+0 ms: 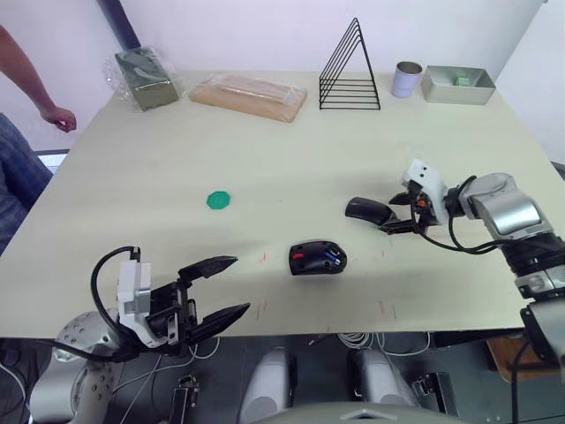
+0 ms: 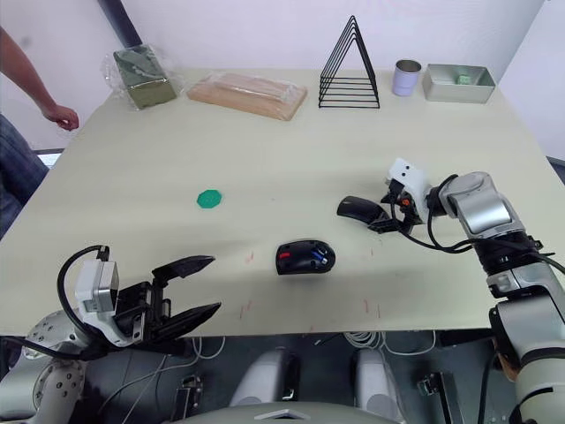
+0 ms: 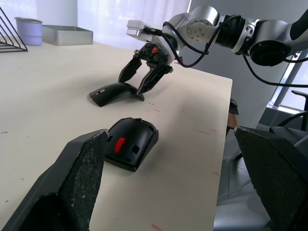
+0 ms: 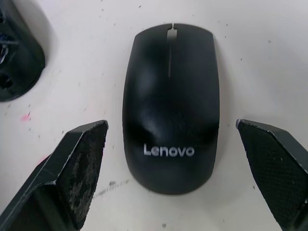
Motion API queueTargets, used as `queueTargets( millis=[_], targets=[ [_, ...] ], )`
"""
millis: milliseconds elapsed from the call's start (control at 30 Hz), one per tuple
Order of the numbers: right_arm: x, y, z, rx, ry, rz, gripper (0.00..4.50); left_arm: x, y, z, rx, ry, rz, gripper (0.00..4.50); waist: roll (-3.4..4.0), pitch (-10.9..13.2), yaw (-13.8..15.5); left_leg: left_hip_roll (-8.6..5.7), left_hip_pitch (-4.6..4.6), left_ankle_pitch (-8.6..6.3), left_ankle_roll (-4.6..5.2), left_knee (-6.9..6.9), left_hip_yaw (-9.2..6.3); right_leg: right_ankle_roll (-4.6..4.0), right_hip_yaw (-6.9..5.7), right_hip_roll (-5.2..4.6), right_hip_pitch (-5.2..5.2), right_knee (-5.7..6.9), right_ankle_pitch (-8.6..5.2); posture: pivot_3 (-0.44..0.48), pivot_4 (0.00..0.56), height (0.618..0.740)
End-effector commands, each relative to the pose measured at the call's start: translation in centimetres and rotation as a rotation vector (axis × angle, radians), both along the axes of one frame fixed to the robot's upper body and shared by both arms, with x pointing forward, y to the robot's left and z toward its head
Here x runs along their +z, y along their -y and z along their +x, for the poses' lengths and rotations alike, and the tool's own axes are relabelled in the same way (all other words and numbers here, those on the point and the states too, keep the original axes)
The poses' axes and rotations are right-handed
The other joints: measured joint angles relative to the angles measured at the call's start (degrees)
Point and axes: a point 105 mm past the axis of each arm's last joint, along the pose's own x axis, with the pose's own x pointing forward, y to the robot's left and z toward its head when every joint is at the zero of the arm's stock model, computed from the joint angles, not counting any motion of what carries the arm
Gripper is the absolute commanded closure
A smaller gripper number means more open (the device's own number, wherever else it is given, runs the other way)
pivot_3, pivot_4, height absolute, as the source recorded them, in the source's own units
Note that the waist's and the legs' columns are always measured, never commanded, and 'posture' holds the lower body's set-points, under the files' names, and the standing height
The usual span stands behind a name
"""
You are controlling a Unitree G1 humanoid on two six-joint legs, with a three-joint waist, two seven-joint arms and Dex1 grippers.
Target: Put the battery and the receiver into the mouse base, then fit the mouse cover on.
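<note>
Right gripper (image 1: 399, 212) is hovering at the mouse cover (image 1: 369, 210), fingers spread wide and straddling it, not touching yet as far as I can tell. The cover is lying dome-up on the table (image 1: 265, 150), just to the right of and slightly beyond the mouse base (image 1: 317, 258). The base is sitting near the table's front edge, compartment facing up, red patch showing and a blue battery (image 1: 333, 259) lying in the hollow. Can't make out the receiver (too small to tell whether it's seated).

Left gripper (image 1: 218, 293) is idling over the front edge of the table, fingers spread, holding nothing, well to the left of the base.

Handling judgement: the cover is looking like a thin, light plastic shell, glossy and curved, so it's probably slippery and will flex if squeezed hard. Best hold is likely across the two long sides near the middle (where the wrist view is showing the fingers (image 4: 77, 168) lined up beside the logo end), with light pressure. Pinching at the tapered nose risks the cover squirting out or tipping.

A person's hand (image 1: 58, 117) is hanging off the far left edge, well clear.
</note>
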Motion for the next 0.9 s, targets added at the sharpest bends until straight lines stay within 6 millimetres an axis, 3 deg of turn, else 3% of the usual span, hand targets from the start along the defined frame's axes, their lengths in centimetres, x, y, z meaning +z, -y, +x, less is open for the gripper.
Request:
queueTargets(
  millis=[33,700,733,767,900],
  targets=[
    [0.83,0.08,-0.07,-0.023,0.049,0.026,0.00,0.37,0.40,0.02,-0.012,0.014,0.002,0.07,0.00,0.00,0.06,0.00,-0.01,0.00,0.00,0.00,-0.01,0.00,-0.01,-0.01,0.00,0.00,0.00,0.000,0.150,0.740],
    [0.95,0.27,-0.22,-0.090,0.076,0.054,0.00,0.25,0.33,0.17,-0.013,0.007,-0.001,0.07,0.02,0.01,-0.06,0.00,0.01,0.00,0.00,-0.02,0.01,0.00,0.02,0.00,0.00,0.00,0.00,0.000,0.150,0.740],
    [0.95,0.26,-0.20,-0.091,0.076,0.054,0.51,0.26,0.31,0.20,-0.013,0.008,-0.001,0.00,0.03,0.01,-0.06,0.00,0.01,0.00,0.00,-0.02,0.01,0.00,0.02,0.00,0.00,0.00,0.00,0.000,0.150,0.740],
    [0.94,0.25,-0.20,-0.090,0.078,0.052,0.74,0.25,0.29,0.20,-0.012,0.010,0.001,0.00,0.02,0.01,-0.06,0.00,0.01,0.00,0.00,-0.02,0.01,0.00,0.02,0.00,0.00,0.00,0.00,0.000,0.150,0.740],
    [0.83,0.19,-0.23,-0.088,0.078,0.049,0.74,0.23,0.22,0.35,-0.004,0.022,0.007,0.00,0.02,0.01,-0.07,0.00,0.01,0.00,0.00,-0.02,0.01,0.00,0.02,0.00,0.00,0.00,0.00,0.000,0.150,0.740]
  ],
)
